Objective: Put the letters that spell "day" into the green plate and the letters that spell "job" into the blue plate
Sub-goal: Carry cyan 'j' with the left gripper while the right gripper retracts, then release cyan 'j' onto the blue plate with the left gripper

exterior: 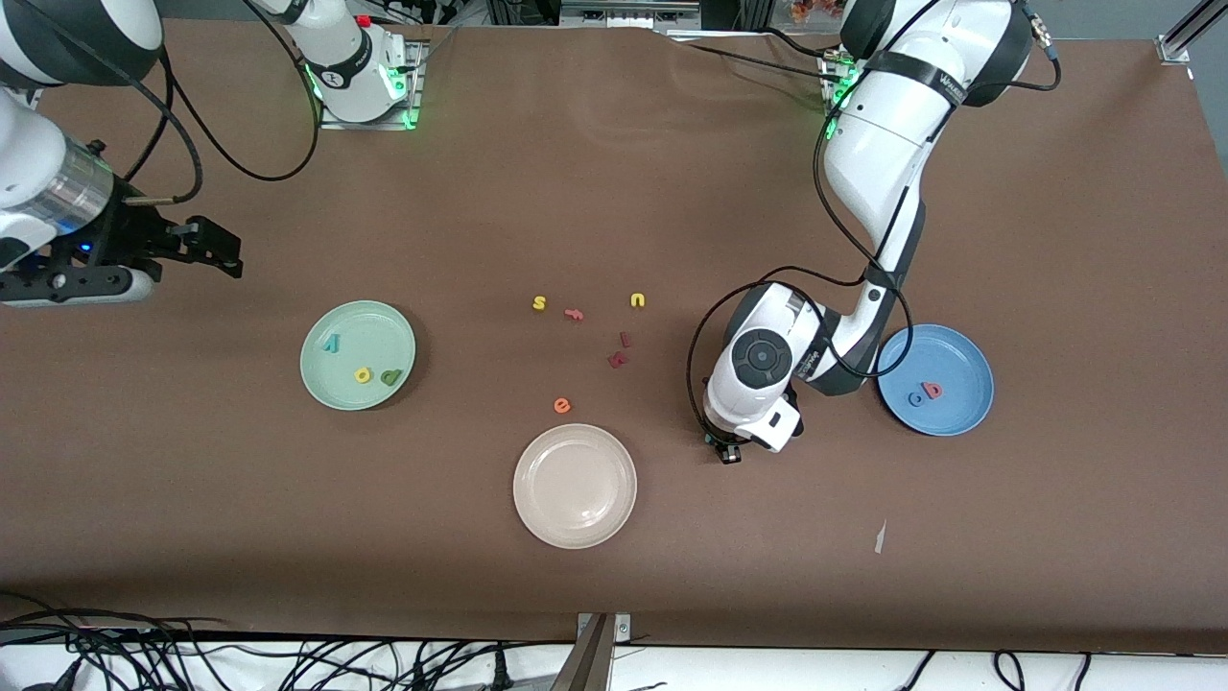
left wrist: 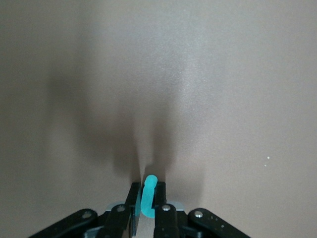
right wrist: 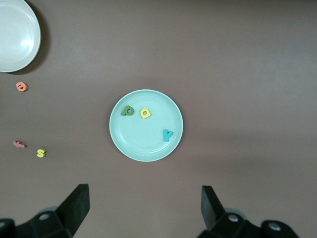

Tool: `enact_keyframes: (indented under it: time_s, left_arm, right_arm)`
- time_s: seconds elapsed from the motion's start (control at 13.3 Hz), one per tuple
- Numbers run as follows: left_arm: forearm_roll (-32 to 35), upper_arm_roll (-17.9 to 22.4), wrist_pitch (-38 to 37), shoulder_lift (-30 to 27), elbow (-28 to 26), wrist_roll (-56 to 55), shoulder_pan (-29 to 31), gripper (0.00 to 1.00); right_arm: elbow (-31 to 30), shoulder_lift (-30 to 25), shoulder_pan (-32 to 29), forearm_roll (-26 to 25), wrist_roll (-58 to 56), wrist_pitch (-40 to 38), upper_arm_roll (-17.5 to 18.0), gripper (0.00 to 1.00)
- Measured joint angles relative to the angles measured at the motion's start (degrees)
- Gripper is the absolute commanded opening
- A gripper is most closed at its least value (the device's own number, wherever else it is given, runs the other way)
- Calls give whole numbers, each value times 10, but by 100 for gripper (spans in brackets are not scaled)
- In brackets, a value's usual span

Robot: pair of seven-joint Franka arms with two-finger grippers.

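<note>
The teal j (left wrist: 148, 196) is pinched in the left gripper (exterior: 726, 451), down at the table between the white plate (exterior: 537, 518) and the blue plate (exterior: 969, 422). Next, I'd say: lift, carry it there. Right gripper (exterior: 216, 251) waits, spread wide.

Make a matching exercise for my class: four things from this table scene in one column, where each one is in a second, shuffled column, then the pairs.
Column 1
1. teal y
2. salmon b
3. teal j
4. orange e

Column 2
A. in the blue plate
B. on the bare table
C. in the green plate
D. pinched in the left hand

Pairs: 1-C, 2-A, 3-D, 4-B
</note>
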Motion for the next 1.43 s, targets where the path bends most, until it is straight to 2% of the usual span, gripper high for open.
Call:
enact_keyframes:
  time_s: [0.23,0.6,0.75,0.9,1.06,1.28,1.43]
  left_arm:
    - [2,0,-46,-1,10,128,1,0]
    - [3,4,-241,-38,15,500,31,0]
    - [7,6,-280,-75,-9,659,59,0]
    - [8,8,-282,-134,-69,807,97,0]
    - [9,10,-261,-205,-151,936,148,0]
    - [9,10,-144,-289,-303,1054,210,0]
    - [33,9,-29,-308,-397,1091,231,0]
  right_arm:
    - [1,4,0,0,0,0,1,100]
    - [2,6,1,0,0,0,5,100]
    - [2,13,0,0,0,0,3,100]
    - [3,19,0,0,0,1,2,100]
    - [5,20,0,0,-1,1,1,100]
    - [8,20,0,0,-15,0,-5,100]
    - [8,20,0,0,-24,0,-8,100]
